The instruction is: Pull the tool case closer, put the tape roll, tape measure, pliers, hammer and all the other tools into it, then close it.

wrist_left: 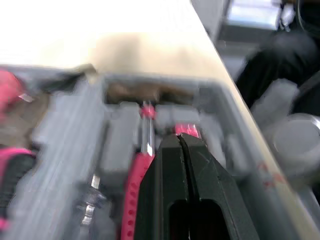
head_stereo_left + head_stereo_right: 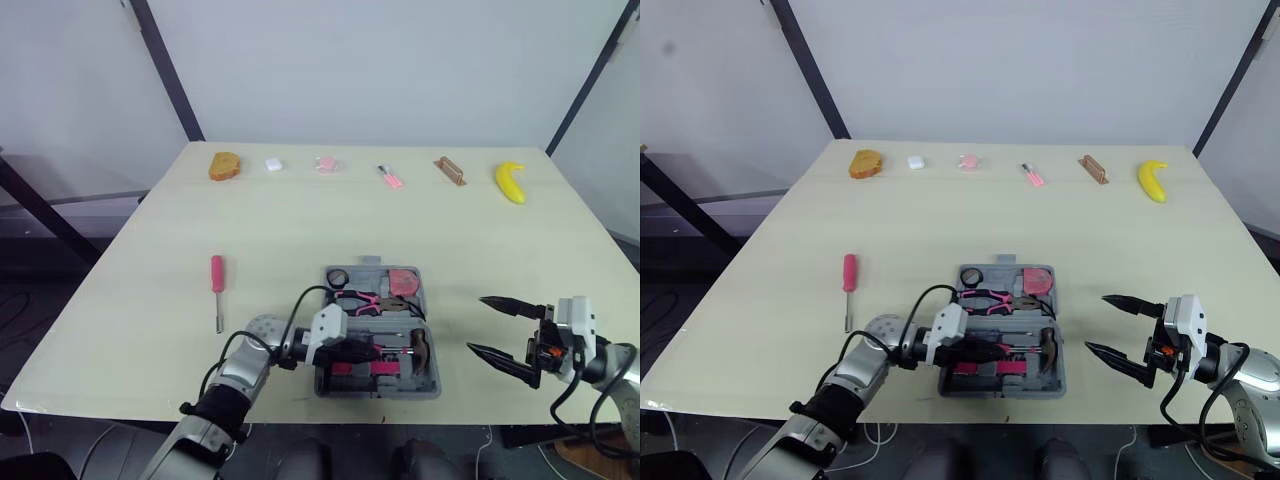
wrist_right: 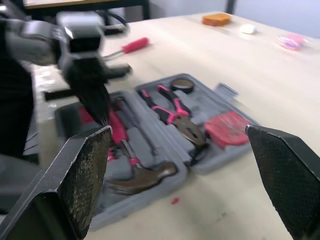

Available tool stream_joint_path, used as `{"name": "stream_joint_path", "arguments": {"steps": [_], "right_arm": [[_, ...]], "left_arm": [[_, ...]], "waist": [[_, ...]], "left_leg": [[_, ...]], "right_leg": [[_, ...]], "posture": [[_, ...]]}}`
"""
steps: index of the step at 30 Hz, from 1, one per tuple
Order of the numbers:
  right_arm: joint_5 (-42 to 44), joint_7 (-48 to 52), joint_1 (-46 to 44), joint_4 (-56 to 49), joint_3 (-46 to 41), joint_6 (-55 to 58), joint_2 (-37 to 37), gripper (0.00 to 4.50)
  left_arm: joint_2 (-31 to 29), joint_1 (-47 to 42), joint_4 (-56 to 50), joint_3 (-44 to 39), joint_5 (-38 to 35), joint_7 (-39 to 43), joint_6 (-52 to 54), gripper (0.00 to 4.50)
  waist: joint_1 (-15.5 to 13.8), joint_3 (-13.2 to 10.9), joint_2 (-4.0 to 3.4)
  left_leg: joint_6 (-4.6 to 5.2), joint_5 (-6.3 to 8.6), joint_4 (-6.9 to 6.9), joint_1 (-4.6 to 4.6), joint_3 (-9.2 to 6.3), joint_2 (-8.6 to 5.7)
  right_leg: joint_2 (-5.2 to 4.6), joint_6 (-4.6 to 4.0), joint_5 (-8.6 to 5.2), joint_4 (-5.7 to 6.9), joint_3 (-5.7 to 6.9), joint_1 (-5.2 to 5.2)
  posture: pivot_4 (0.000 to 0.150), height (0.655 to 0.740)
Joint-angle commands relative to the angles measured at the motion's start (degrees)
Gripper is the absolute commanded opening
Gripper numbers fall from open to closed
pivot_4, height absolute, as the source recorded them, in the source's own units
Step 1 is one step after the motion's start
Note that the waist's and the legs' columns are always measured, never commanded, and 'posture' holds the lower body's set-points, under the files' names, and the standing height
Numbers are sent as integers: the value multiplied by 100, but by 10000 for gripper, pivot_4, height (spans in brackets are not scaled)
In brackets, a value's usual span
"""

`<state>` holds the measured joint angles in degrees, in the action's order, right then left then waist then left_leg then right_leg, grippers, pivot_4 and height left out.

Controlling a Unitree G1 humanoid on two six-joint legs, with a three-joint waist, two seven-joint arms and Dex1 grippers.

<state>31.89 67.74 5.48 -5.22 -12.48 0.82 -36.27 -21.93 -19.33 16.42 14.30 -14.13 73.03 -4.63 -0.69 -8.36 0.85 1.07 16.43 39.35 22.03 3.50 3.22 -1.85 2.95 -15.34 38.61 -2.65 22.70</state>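
Because the tool case [image 2: 400, 392] sits open close to the table's near edge, you should treat any sideways push on it as the main hazard: a nudge from either arm could slide it towards the edge or unseat the hammer [image 2: 420, 350], pliers [image 2: 358, 298], tape measure [image 2: 403, 282] and tape roll [image 2: 337, 277] lying in it. Do not close the lid yet, since the screwdriver [image 2: 217, 280] lies on the table to the left of the case, well apart from it.

The left gripper [image 2: 375, 352] reaches across into the near half of the case, low over a pink-handled tool [image 1: 131, 190]. Its fingers are pressed together and appear to grasp nothing. The right gripper [image 2: 476, 324] hangs just beside the case's right wall, spread wide and empty.
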Motion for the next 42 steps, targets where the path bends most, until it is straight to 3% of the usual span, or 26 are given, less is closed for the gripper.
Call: {"name": "stream_joint_path", "arguments": {"steps": [1, 8, 9, 10, 11, 15, 16, 18, 28, 42], "right_arm": [[143, -78, 50, 102, -311, -132, 72, 45000], [-51, -57, 340, 655, -566, -585, 137, 45000], [-80, -80, 403, 798, -658, -696, 144, 45000], [-86, -49, 477, 934, -743, -779, 126, 45000], [-100, -35, 526, 1069, -818, -871, 115, 45000], [-108, 134, 628, 1508, -1009, -1112, 21, 45000], [-91, 181, 656, 1616, -1072, -1120, -21, 45000], [-88, 247, 713, 1810, -1192, -1179, -102, 45000], [6, 383, 932, 2270, -1565, -1031, -424, 45000], [-29, 148, 1072, 1545, -1496, -743, -320, 45000]], "left_arm": [[-307, 231, -777, -635, -459, -365, 465, 587], [-873, 1101, -1158, -1832, -786, -1137, 812, 587], [-995, 1367, -1107, -2163, -848, -1254, 796, 6289], [-1122, 1662, -1073, -2446, -899, -1312, 787, 7227], [-1219, 1913, -1033, -2649, -878, -1362, 700, 11390], [-1404, 2582, -1010, -3173, -950, -1477, 608, 30906], [-1429, 2749, -969, -3340, -987, -1495, 590, 33177], [-1466, 3065, -825, -3628, -1040, -1497, 524, 43135], [-1313, 3589, -138, -4455, -1240, -1904, 438, 44181], [-1262, 3538, -137, -4368, -1206, -2116, 366, 44181]], "waist": [[1, 0, 0], [13, -3, 0], [13, -3, 1], [20, -4, 2], [61, -6, 5], [89, -12, 7], [83, -13, 8], [94, -12, 11], [125, -14, 14], [133, -12, 23]], "left_leg": [[0, 0, -1, -1, 0, 0], [0, 0, -12, -5, -1, 2], [0, 0, -12, -5, 2, 2], [0, 1, -13, -6, 4, 2], [0, 1, -16, -6, 5, 2], [1, 2, -33, -8, 6, 7], [2, 3, -32, -8, 7, 6], [2, 3, -32, -9, 8, 7], [3, 5, -35, -11, 9, 8], [5, 6, -57, -14, 9, 10]], "right_leg": [[0, 0, 0, 0, 0, 0], [-3, 0, 0, -7, -2, 0], [-4, 0, 0, -7, -3, 0], [-5, 0, 0, -8, -3, 0], [-5, 0, 0, -10, -3, 0], [-11, -2, -2, -25, -3, 1], [-14, -1, -1, -28, -2, 0], [-15, -5, -4, -34, -4, -2], [-16, -20, -12, -40, -8, -1], [-19, -20, -11, -59, -13, -1]], "posture": [[1500, 7400], [1500, 7400], [1500, 7400], [1500, 7400], [1500, 7400], [1500, 7400], [1500, 7400], [1500, 7400], [1500, 7400], [1500, 7400]]}}
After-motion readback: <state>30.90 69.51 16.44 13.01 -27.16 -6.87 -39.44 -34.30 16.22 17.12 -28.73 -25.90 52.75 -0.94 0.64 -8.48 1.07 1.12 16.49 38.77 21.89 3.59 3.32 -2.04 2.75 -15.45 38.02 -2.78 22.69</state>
